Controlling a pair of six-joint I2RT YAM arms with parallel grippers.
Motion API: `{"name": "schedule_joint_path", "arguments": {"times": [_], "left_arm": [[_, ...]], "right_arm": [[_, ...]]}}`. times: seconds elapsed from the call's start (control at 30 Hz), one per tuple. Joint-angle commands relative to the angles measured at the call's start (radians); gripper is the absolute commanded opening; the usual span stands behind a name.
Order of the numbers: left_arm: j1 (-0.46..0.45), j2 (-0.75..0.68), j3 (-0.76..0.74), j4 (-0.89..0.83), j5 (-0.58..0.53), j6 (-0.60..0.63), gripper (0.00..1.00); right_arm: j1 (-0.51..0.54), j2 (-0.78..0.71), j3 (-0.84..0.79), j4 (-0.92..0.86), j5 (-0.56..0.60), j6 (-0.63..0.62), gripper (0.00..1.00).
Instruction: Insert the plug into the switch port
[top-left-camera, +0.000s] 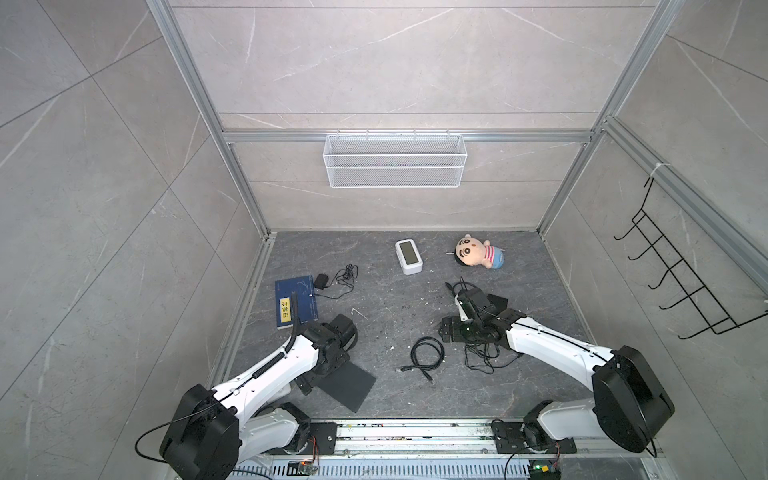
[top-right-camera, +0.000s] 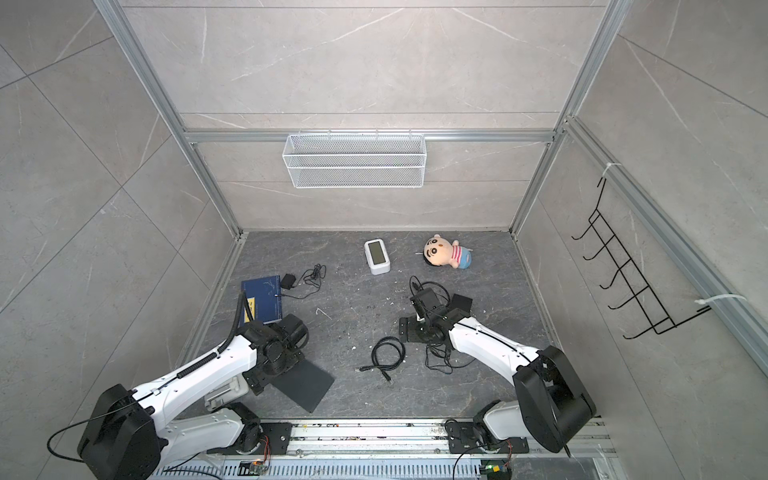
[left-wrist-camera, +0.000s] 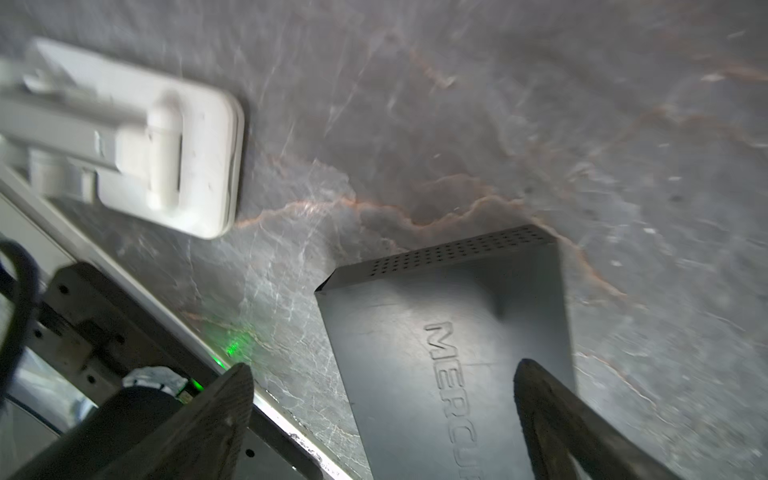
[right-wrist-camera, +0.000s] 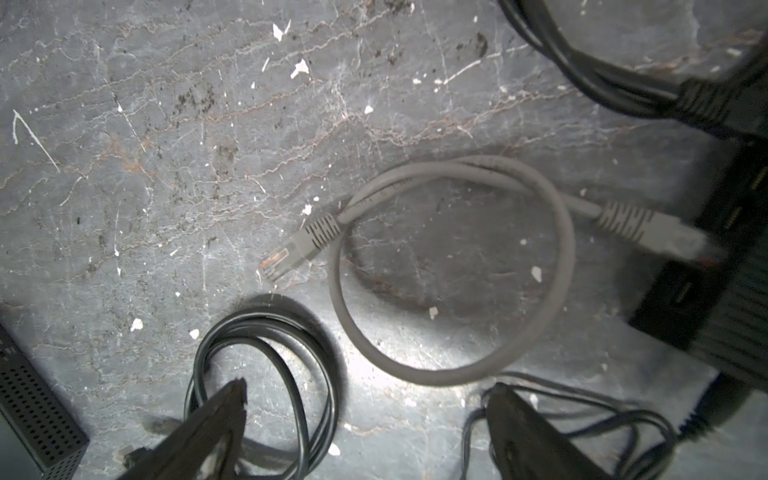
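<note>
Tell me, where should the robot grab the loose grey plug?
Probably by its ribbed boot, from above, jaws across the narrow sides: the plug lies flat on the table with its clear tip free.

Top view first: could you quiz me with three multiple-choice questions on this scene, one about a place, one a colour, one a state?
1. Where does the plush doll lie?
A. in the wire basket
B. on the floor, right of the white clock
C. on the blue book

2. What colour is the looped network cable in the right wrist view?
A. grey
B. red
C. yellow

3. How is the left claw?
A. shut on a cable
B. shut on the book
C. open over the black switch

Answers: 1 B, it lies on the dark floor beside the clock; 2 A, its loop and plugs are grey; 3 C, its jaws stand wide apart above the switch.
</note>
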Motion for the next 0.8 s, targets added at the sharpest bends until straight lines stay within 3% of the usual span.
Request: {"name": "schedule_joint_path", "arguments": {"times": [0.0,0.17,0.57,0.67,0.77], "left_arm": [[0.001,-0.009,-0.049,0.069,0.058,-0.095,1.0],[-0.017,0.013,-0.09,0.236,0.06,-0.11,1.0],[-0.088,0.342,-0.06,0.649,0.071,-0.166,1.0],[-0.087,0.416,0.04,0.598,0.074,-0.112,1.0],[-0.087,0.395,0.104,0.415,0.057,-0.106,1.0]], "right_arm": [[0.007,0.014,0.017,0.014,-0.009,-0.029,0.92],[0.007,0.014,0.01,0.023,-0.02,-0.028,0.92],[0.009,0.014,0.004,0.012,-0.022,-0.029,0.92],[0.021,0.019,0.007,0.01,-0.03,-0.038,0.92],[0.025,0.01,0.01,-0.015,-0.008,-0.054,0.92]]}}
